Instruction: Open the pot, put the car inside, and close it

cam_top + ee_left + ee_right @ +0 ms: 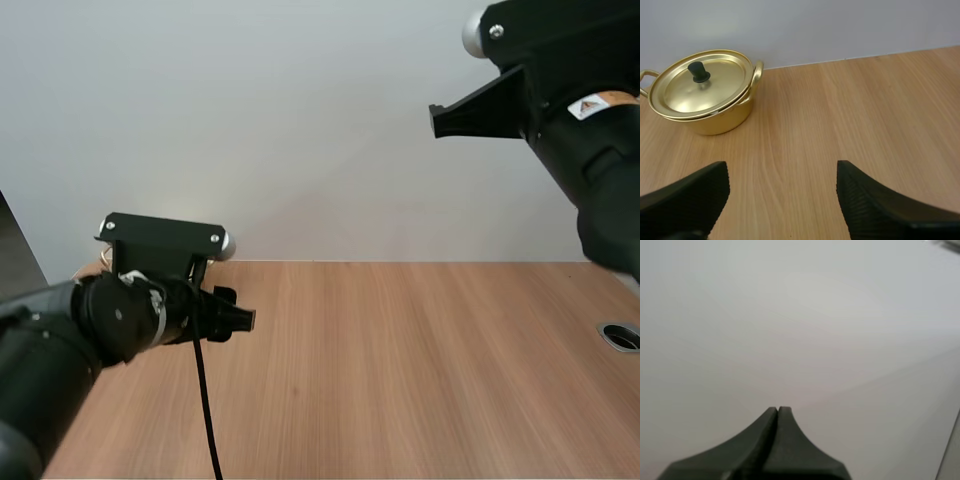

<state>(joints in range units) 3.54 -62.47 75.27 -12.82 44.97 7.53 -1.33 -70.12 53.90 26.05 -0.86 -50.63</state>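
Worktop (420,380): light wood, far edge butted against a pale wall (300,120).

Pot (715,122): gold metal, upright on the worktop, close to the far edge and just short of the wall. Lid (700,92) is on, seated over the rim. Black knob (700,72) stands at the lid's centre. Two loop handles, one on each side of the pot; one handle (758,75) rises just beside the lid's rim. In the high view a sliver of gold peeks out behind the left arm (90,320) at the worktop's far-left corner, which places the pot there.

Left gripper (781,172): fingers (690,195) spread wide, ribbed inner faces turned toward each other, only bare wood between them. It hangs low over the worktop, apart from the pot, which lies ahead of it and off to one side. In the high view it juts from the left arm near the worktop's left edge, pointing toward the middle of the worktop.

Right gripper (777,412): fingers pressed together into one dark wedge, holding nothing, aimed at the pale wall. Right arm (590,170) is raised high over the worktop's far-right corner, well clear of the wood and well apart from the pot.

Round cable hole (622,337) is set into the worktop at its right edge.
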